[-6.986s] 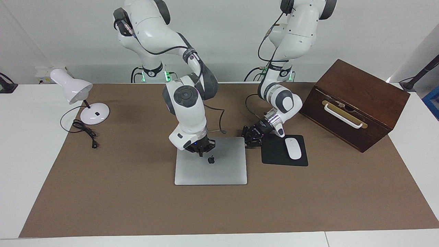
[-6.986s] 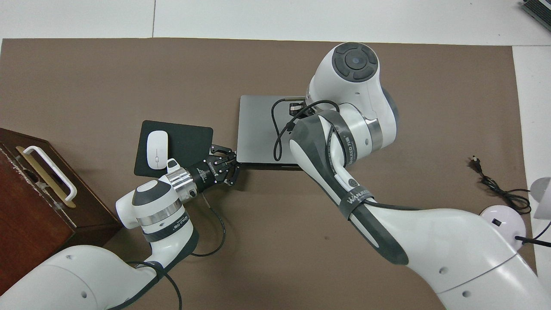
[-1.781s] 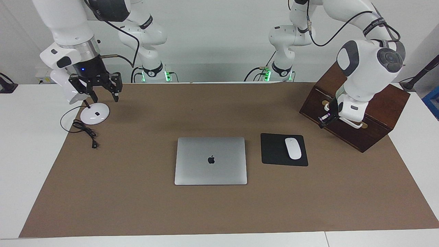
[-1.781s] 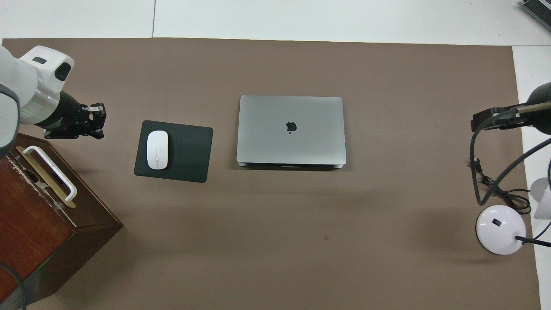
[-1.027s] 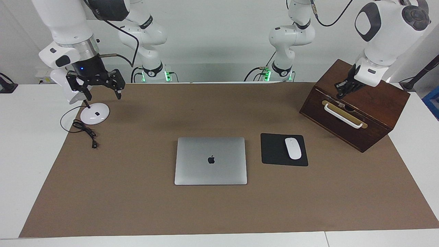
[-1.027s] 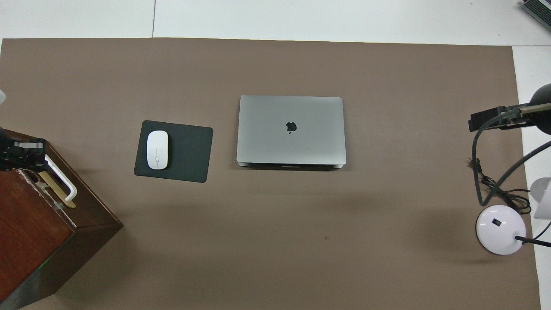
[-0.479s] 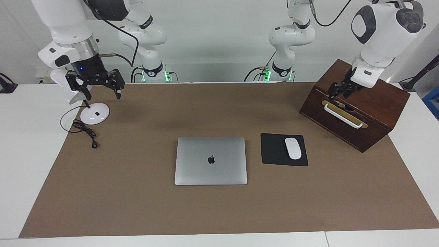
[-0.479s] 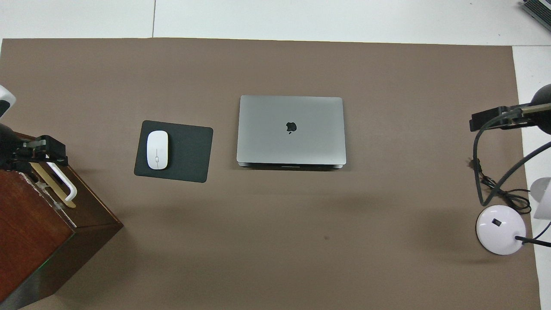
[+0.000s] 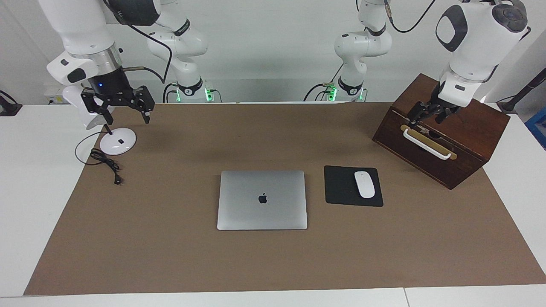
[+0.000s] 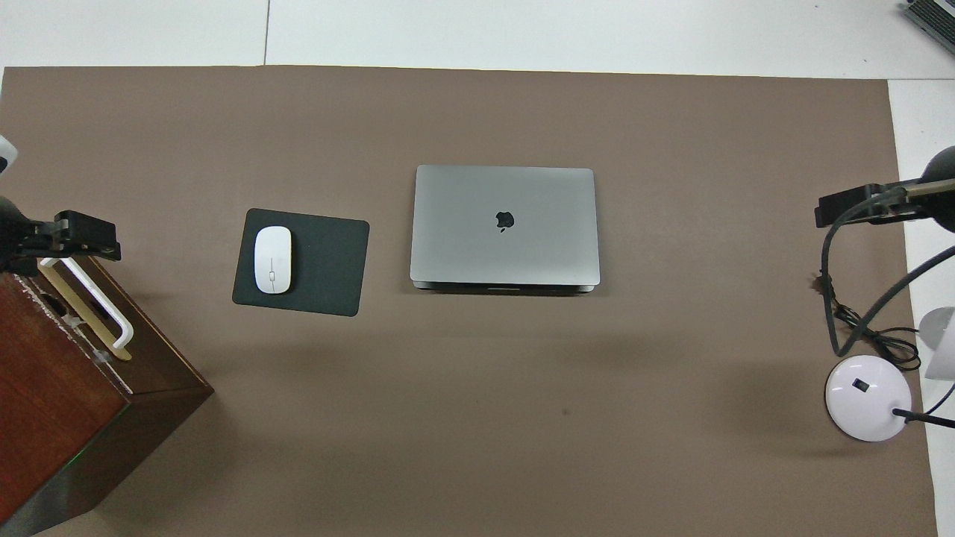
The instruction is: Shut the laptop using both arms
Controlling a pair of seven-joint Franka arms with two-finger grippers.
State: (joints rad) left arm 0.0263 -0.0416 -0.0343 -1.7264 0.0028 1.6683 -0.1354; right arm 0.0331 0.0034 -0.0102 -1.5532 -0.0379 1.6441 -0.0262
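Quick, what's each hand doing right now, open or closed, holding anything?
Left hand: open, holding nothing, over the wooden box.
Right hand: open, holding nothing, over the desk lamp.

The laptop (image 9: 262, 199) lies closed at the mat's centre. Beside the laptop, toward the left arm's end, the mouse (image 9: 364, 184) rests on the mouse pad (image 9: 341, 187). The wooden box (image 9: 448, 128) stands nearer the robots than the laptop; the lamp (image 9: 115, 143) stands toward the right arm's end.

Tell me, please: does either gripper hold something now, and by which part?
Nothing is held. The right gripper hangs open over the lamp base; the left gripper is open above the wooden box.
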